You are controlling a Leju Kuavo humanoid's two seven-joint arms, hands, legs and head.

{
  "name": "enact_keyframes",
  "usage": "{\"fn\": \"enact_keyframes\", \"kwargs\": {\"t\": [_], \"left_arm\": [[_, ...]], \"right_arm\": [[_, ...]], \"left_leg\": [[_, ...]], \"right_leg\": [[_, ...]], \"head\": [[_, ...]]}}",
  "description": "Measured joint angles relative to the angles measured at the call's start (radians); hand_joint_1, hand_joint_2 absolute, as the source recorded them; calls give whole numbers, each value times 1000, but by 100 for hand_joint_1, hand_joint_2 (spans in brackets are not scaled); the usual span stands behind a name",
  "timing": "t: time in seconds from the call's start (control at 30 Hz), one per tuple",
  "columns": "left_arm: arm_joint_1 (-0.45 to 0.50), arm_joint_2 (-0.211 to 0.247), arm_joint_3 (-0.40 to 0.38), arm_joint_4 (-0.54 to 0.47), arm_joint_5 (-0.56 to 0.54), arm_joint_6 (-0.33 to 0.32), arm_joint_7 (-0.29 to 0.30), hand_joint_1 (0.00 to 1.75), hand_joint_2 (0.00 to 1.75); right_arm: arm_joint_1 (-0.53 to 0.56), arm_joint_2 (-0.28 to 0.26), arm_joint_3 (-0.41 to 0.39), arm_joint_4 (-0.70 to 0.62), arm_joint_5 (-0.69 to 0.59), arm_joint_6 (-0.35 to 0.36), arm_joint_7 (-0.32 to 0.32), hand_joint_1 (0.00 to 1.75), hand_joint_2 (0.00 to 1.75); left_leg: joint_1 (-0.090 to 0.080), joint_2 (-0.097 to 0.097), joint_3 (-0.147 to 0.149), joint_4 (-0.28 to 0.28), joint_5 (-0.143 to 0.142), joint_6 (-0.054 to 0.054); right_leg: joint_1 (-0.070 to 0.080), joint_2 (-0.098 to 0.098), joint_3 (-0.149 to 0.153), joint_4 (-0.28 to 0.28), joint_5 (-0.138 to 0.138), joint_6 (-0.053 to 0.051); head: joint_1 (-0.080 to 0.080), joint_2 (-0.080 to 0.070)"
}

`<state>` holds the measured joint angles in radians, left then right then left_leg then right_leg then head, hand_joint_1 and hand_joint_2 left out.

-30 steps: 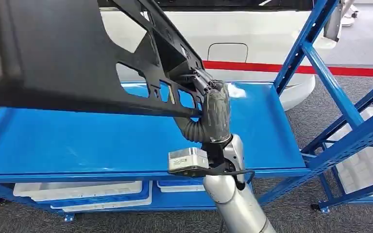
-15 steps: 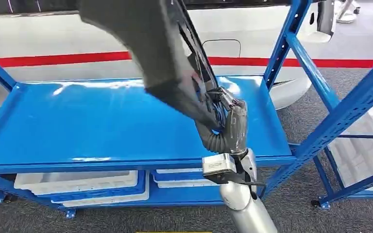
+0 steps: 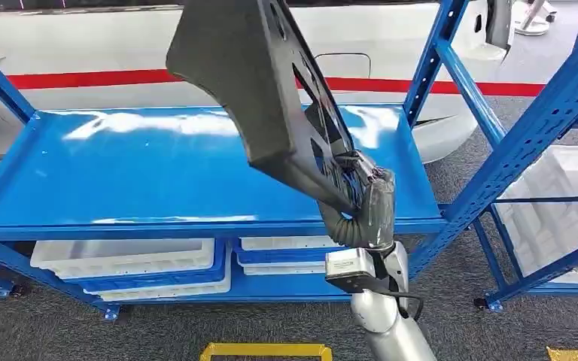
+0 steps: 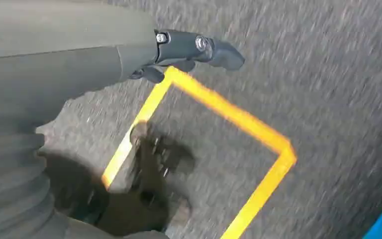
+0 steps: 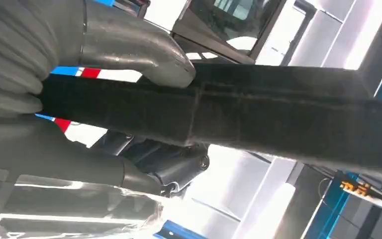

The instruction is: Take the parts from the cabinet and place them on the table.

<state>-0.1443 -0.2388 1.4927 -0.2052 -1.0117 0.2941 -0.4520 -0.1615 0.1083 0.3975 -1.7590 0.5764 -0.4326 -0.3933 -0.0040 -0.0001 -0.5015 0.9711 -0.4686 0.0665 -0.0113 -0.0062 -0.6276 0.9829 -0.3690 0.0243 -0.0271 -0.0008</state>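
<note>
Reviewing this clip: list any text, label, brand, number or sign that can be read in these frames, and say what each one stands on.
None can be read.
Silver wrist module below the right robot hand: a small dark marking on its face, too small and blurred to read.
Black plastic part held by that hand: no lettering visible.
Blue shelf, white bins, yellow floor tape: no text.

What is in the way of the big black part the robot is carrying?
Nothing is between the right hand and the black part: the hand already grips its lower edge. The part hangs above the blue shelf, with blue rack posts close on the right. The table is out of sight, so that path can't be judged.
</note>
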Motion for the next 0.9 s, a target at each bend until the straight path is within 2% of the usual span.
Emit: {"fn": "enact_keyframes", "kwargs": {"t": [0.03,0.07,0.1,0.13,0.17,0.2,0.23,0.27,0.3,0.33,0.37,0.4,0.47,0.5,0.53,0.57,0.6,0.63,0.67,0.7,0.73,0.77,0.8,0.83,0.87,0.9], "left_arm": [[-1,3,0,-1,1,3,0,0,175],[-1,8,0,-2,4,6,-1,0,175],[0,10,0,-1,5,5,-1,0,175],[1,10,0,-1,5,4,-2,0,175],[1,10,-1,-1,1,0,-3,0,175],[2,10,-1,-1,0,-1,-4,0,175],[2,10,-1,-1,-1,-3,-6,0,175],[2,10,-1,-1,-2,-6,-8,0,175],[2,10,-1,-1,-2,-10,-10,0,175],[1,12,-1,-1,-2,-12,-13,0,175],[1,13,-1,-1,-2,-13,-15,0,175],[1,14,-1,-1,-2,-15,-16,0,175],[3,16,-1,-1,-2,-15,-17,0,175],[6,18,0,-1,-2,-16,-17,0,175],[7,21,0,-1,-2,-16,-17,0,175],[7,21,-1,-1,-2,-16,-18,0,175],[7,21,-1,-1,-1,-16,-19,0,175],[6,21,-1,-1,0,-20,-21,0,175],[6,22,-1,-1,2,-22,-23,0,175],[6,22,-1,-1,4,-22,-24,0,175],[6,22,-1,-1,9,-22,-25,0,175],[6,22,-1,-1,11,-23,-27,0,175],[6,22,-1,-1,11,-24,-27,0,175],[4,22,-1,-1,11,-25,-27,0,175],[1,26,-1,-2,11,-25,-27,0,175],[1,27,-1,-2,11,-25,-28,0,175]], "right_arm": [[2,-7,-4,0,-3,0,-1,175,175],[2,-13,-9,1,-7,0,-1,175,175],[5,-18,-14,1,-11,0,-2,175,175],[11,-21,-18,2,-13,-1,-2,175,175],[18,-26,-21,2,-14,-3,-4,175,175],[24,-31,-24,2,-15,-4,-6,175,175],[30,-35,-26,2,-16,-6,-8,175,175],[32,-37,-28,2,-16,-7,-9,175,175],[32,-39,-31,2,-16,-7,-10,175,175],[32,-40,-32,2,-16,-9,-11,175,175],[32,-41,-33,1,-16,-10,-11,175,175],[37,-42,-35,1,-15,-13,-12,175,175],[40,-44,-35,1,-14,-14,-12,175,175],[41,-44,-36,2,-14,-14,-12,175,175],[41,-44,-37,1,-14,-14,-12,175,175],[41,-44,-37,1,-14,-14,-13,175,175],[42,-43,-38,1,-14,-14,-12,175,175],[42,-43,-38,1,-13,-14,-13,175,175],[44,-44,-39,1,-11,-15,-13,175,175],[47,-44,-39,1,-11,-15,-13,175,175],[50,-44,-39,1,-10,-15,-14,175,175],[51,-44,-39,1,-8,-15,-14,175,175],[53,-44,-39,1,-4,-15,-13,175,175],[53,-44,-39,-2,-1,-15,-13,175,175],[54,-44,-39,-5,2,-15,-14,175,175],[53,-44,-40,-8,3,-15,-14,175,175]], "left_leg": [[0,8,4,-11,16,-3],[0,7,-12,-15,28,5],[-2,7,-29,-15,41,5],[-2,7,-43,-14,52,6],[-2,7,-63,-12,65,3],[-1,7,-79,-11,76,0],[1,7,-95,-10,88,-7],[4,8,-111,-6,96,-13],[7,8,-128,3,103,-21],[5,8,-138,17,108,-28],[1,6,-156,30,111,-34],[0,7,-155,32,120,-40],[5,6,-160,32,132,-48],[11,6,-164,36,137,-52],[15,4,-176,55,98,-58],[16,4,-191,105,30,-64],[17,2,-210,174,-34,-71],[18,2,-229,255,-85,-76],[19,2,-240,322,-110,-79],[20,2,-233,351,-104,-78],[21,2,-209,343,-83,-76],[21,1,-168,301,-51,-71],[20,1,-97,213,-22,-62],[17,-1,-26,124,-20,-51],[13,-2,19,45,-62,-41],[7,0,30,29,-62,-43]], "right_leg": [[-2,2,-13,14,-25,-4],[-3,3,-37,67,-82,-15],[-6,4,-64,150,-141,-23],[-9,4,-86,222,-176,-23],[-12,4,-105,297,-195,-14],[-13,4,-101,321,-188,-3],[-17,4,-69,295,-162,14],[-20,4,-17,231,-131,28],[-25,3,47,143,-113,37],[-30,2,109,52,-131,36],[-15,9,153,-8,-156,25],[-12,9,130,3,-151,16],[-11,8,121,10,-145,2],[-26,5,112,7,-135,-13],[-24,3,105,7,-125,-26],[-23,2,99,7,-113,-40],[-21,2,87,8,-102,-43],[-19,2,71,9,-89,-44],[-17,2,55,10,-77,-43],[-15,2,41,10,-66,-41],[-13,2,27,11,-56,-40],[-11,2,15,12,-47,-38],[-9,3,3,12,-35,-36],[-8,4,-4,12,-25,-34],[-7,4,-8,12,-18,-29],[-9,1,-7,8,-9,-18]], "head": [[2,0],[3,0],[3,0],[3,0],[3,0],[4,0],[3,0],[3,0],[3,0],[4,0],[6,0],[1,0],[0,0],[0,0],[0,0],[0,0],[-2,0],[-1,0],[-1,0],[-1,0],[-1,0],[-1,0],[-1,0],[-2,0],[-1,0],[3,0]]}}
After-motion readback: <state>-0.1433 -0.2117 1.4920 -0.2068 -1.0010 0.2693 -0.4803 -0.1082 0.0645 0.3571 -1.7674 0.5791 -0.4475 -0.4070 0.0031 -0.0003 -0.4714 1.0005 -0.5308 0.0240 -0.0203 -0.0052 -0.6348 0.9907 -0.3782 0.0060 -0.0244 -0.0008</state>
